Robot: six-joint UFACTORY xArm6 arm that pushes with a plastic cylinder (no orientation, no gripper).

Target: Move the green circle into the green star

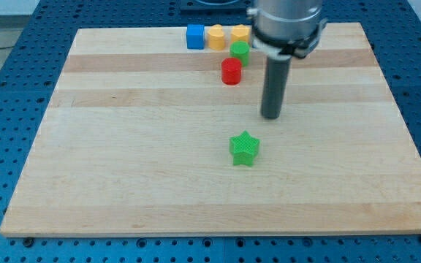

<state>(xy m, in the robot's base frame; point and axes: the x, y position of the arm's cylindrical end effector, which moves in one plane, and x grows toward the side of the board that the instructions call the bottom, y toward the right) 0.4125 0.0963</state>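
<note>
The green circle (240, 52) stands near the view's top, just above and right of a red cylinder (231, 71). The green star (244, 148) lies near the board's middle, lower down. My tip (271, 116) rests on the board to the right of and below the green circle, and above and slightly right of the green star. It touches neither block.
A blue cube (195, 36) and two yellow blocks (215, 36) (240, 33) line the wooden board's (123, 161) top edge. The arm's grey body (285, 22) overhangs the top right. A blue perforated table surrounds the board.
</note>
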